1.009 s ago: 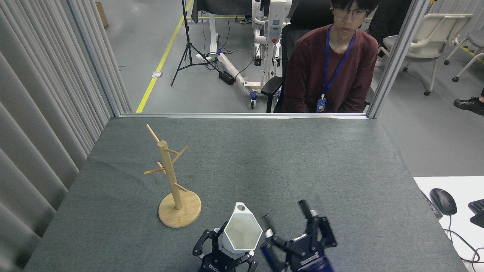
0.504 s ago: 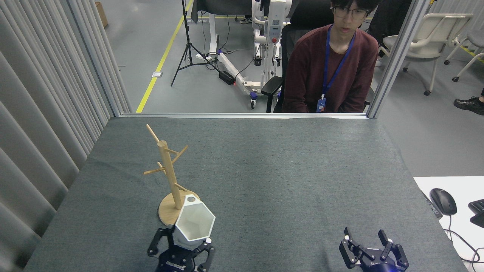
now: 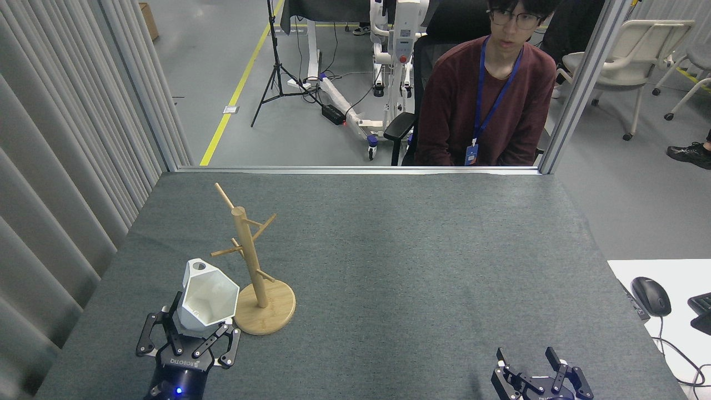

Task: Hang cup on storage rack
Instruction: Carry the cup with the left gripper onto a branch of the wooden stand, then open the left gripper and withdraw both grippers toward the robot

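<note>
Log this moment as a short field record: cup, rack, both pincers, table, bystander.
cup: white faceted cup, held up, opening toward the camera, handle hole at the top
rack: bamboo storage rack, upright, pegs bare, just right of the cup
left pincer: left pincer shut on the cup
right pincer: right pincer open, holding nothing, low at the near right
table: grey felt table
bystander: person seated beyond the far edge

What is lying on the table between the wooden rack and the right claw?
Nothing: in the head view only bare grey table lies between the storage rack and the right claw.
</note>
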`<control>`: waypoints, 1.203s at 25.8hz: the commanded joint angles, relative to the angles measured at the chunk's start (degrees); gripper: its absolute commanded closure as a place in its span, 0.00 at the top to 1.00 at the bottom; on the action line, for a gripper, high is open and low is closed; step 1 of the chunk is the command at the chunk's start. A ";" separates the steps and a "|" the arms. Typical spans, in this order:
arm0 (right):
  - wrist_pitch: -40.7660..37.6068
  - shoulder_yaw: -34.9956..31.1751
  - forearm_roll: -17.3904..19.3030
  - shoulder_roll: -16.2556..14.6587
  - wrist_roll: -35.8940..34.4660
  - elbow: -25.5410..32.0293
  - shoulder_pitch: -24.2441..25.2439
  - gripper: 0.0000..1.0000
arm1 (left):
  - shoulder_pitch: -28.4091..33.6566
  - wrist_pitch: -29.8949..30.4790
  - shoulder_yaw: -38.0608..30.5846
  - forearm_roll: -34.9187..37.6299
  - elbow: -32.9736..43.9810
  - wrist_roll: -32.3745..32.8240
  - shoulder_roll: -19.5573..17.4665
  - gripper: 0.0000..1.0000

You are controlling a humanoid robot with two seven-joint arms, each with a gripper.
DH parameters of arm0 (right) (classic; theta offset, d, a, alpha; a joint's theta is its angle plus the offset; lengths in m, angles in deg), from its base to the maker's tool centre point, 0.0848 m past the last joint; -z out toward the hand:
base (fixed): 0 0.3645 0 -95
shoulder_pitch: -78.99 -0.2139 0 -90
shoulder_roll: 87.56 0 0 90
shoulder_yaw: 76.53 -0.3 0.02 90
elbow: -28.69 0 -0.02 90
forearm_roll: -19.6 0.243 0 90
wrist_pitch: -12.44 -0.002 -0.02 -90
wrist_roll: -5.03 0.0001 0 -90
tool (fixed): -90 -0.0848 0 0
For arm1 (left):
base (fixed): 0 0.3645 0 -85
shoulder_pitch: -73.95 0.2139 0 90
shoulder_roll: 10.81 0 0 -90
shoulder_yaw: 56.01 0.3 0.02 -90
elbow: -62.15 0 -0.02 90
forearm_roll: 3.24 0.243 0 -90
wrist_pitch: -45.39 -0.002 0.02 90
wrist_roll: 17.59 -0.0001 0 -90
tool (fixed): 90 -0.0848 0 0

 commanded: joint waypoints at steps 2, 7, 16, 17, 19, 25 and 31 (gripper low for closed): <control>-0.16 -0.22 0.12 -0.13 -0.01 0.49 0.44 0.99 | -4.21 -0.27 -0.43 4.39 -4.94 -0.29 0.38 0.49; -0.60 -0.40 0.21 -0.30 -0.01 0.93 0.79 0.99 | -6.85 -0.27 -0.43 5.53 -7.05 -0.11 0.65 0.49; -0.60 -0.57 0.21 -0.04 -0.01 1.20 0.70 0.99 | -7.20 -0.27 0.27 8.08 -8.72 -0.46 1.00 0.56; -0.60 -0.57 0.29 0.05 -0.01 1.20 0.70 0.99 | -7.29 -0.27 0.71 8.70 -9.60 -0.55 1.61 0.67; -0.60 -0.57 0.38 -0.04 -0.01 1.29 0.70 0.99 | -7.90 0.69 0.62 8.43 -10.04 -0.81 2.58 1.00; -0.69 -0.66 0.47 -0.04 -0.01 1.46 0.79 0.99 | -8.52 0.96 0.10 8.43 -11.79 -0.90 3.37 1.00; -2.45 -0.57 0.56 -0.04 -0.01 3.48 0.88 0.99 | -4.21 5.00 -5.70 6.76 -7.05 -0.90 3.81 1.00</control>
